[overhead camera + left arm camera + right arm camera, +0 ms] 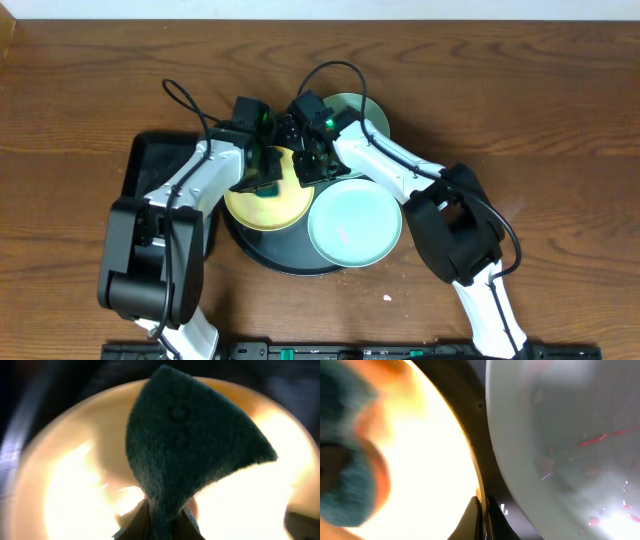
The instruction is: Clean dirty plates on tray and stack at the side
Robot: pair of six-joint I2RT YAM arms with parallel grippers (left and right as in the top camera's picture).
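On left side of tray (280,262), yellow plate (265,210) is pinched at rim by R pincer (481,515) & green sponge (190,440) is held over it by L pincer (160,522).

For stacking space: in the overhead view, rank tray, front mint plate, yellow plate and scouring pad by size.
tray
front mint plate and yellow plate: alike, the yellow partly covered
scouring pad

Overhead, the light is soft and even, focus sharp, with faint shadows on the tabletop (80,80). The left wrist view blurs heavily behind the sponge. The yellow plate (65,495) beyond the left fingers (134,524) burns white, corners dark. Glare floods left of the right fingers (470,521), small glints to their right.
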